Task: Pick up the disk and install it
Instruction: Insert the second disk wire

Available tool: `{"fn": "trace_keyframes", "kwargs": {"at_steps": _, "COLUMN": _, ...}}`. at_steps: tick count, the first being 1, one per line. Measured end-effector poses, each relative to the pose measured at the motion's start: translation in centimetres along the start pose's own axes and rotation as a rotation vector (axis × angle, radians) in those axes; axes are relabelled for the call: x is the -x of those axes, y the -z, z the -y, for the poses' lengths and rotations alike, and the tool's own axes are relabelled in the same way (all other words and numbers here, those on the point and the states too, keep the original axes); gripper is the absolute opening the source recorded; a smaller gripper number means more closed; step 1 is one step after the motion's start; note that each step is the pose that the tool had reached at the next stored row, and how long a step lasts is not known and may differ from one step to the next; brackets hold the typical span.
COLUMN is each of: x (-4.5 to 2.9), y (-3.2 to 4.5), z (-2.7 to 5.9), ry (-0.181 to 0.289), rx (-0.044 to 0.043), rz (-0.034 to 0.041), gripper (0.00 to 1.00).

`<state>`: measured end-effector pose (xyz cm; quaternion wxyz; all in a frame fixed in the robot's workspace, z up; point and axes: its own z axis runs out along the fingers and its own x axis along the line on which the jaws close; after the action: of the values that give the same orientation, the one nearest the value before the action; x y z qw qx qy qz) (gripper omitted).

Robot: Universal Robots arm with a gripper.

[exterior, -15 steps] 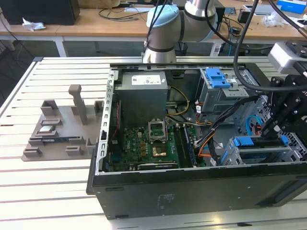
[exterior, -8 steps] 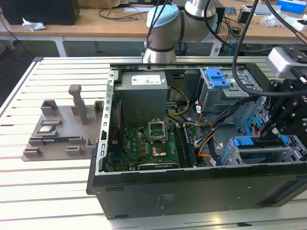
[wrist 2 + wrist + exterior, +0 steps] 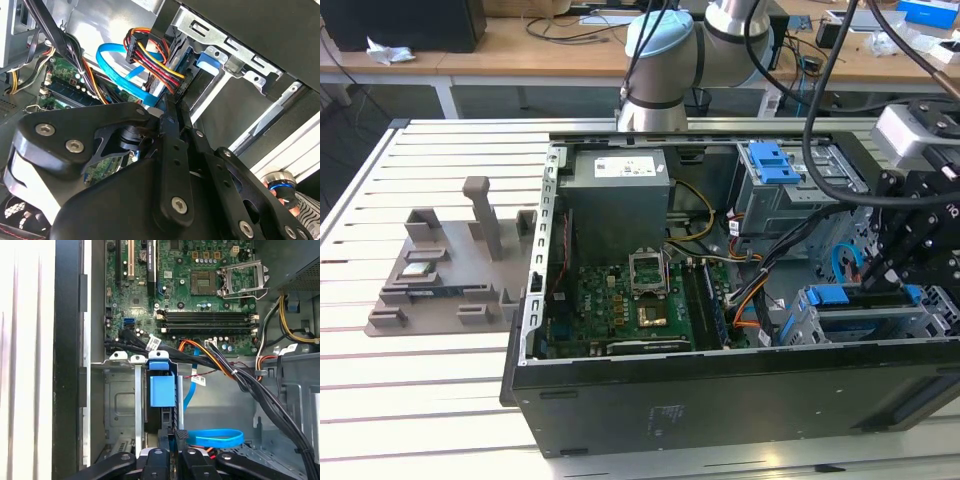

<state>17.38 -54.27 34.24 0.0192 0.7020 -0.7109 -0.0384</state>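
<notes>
So the open computer case sits on the slatted table, motherboard up; my gripper is down at the drive cage on the exterior view's right. The disk, blue rails and tab, stands edge-on in the bay slot. My guess at the risk: the loose blue cable and wire bundle sit close and could snag; a tilted disk could jam. My fingers are pinched nearly together on the disk's near edge.
</notes>
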Motion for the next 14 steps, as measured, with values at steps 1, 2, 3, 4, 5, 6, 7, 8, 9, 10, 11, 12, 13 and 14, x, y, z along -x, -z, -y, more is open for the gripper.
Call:
{"fn": "trace_keyframes", "kwargs": {"at_steps": 1, "x": -0.01, "y": -0.02, "z": -0.03, "ry": 0.0, "rx": 0.0, "rz": -0.0001, "gripper": 0.16}}
{"fn": "trace_keyframes", "kwargs": {"at_steps": 2, "x": -0.01, "y": -0.03, "z": -0.04, "ry": 0.0, "rx": 0.0, "rz": -0.0006, "gripper": 0.16}}
{"fn": "trace_keyframes", "kwargs": {"at_steps": 3, "x": -0.01, "y": -0.05, "z": -0.04, "ry": 0.0, "rx": 0.0, "rz": -0.0006, "gripper": 0.16}}
{"fn": "trace_keyframes", "kwargs": {"at_steps": 4, "x": -0.02, "y": -0.16, "z": -0.04, "ry": 0.0, "rx": 0.0, "rz": -0.0004, "gripper": 0.16}}
{"fn": "trace_keyframes", "kwargs": {"at_steps": 5, "x": -0.02, "y": -0.27, "z": -0.03, "ry": 0.0, "rx": 0.0, "rz": -0.0008, "gripper": 0.16}}
{"fn": "trace_keyframes", "kwargs": {"at_steps": 6, "x": -0.02, "y": -0.31, "z": -0.03, "ry": 0.0, "rx": 0.0, "rz": -0.0008, "gripper": 0.16}}
{"fn": "trace_keyframes", "kwargs": {"at_steps": 7, "x": -0.03, "y": -0.33, "z": -0.03, "ry": 0.0, "rx": 0.0, "rz": -0.0009, "gripper": 0.16}}
{"fn": "trace_keyframes", "kwargs": {"at_steps": 8, "x": -0.03, "y": -0.35, "z": -0.02, "ry": 0.0, "rx": 0.0001, "rz": -0.0006, "gripper": 0.16}}
{"fn": "trace_keyframes", "kwargs": {"at_steps": 9, "x": -0.02, "y": -0.36, "z": 0.0, "ry": 0.0, "rx": 0.0001, "rz": -0.0004, "gripper": 0.16}}
{"fn": "trace_keyframes", "kwargs": {"at_steps": 10, "x": -0.02, "y": -0.36, "z": 0.0, "ry": 0.0, "rx": 0.0, "rz": -0.0004, "gripper": 0.16}}
{"fn": "trace_keyframes", "kwargs": {"at_steps": 11, "x": -0.02, "y": -0.36, "z": 0.0, "ry": 0.0, "rx": 0.0, "rz": -0.0003, "gripper": 0.16}}
{"fn": "trace_keyframes", "kwargs": {"at_steps": 12, "x": -0.03, "y": -0.39, "z": 0.01, "ry": 0.0, "rx": 0.0, "rz": 0.0002, "gripper": 0.18}}
{"fn": "trace_keyframes", "kwargs": {"at_steps": 13, "x": -0.02, "y": -0.37, "z": 0.01, "ry": 0.0, "rx": 0.0, "rz": 0.0, "gripper": 0.24}}
{"fn": "trace_keyframes", "kwargs": {"at_steps": 14, "x": -0.02, "y": -0.28, "z": 0.01, "ry": 0.0, "rx": 0.0, "rz": -0.0005, "gripper": 0.24}}
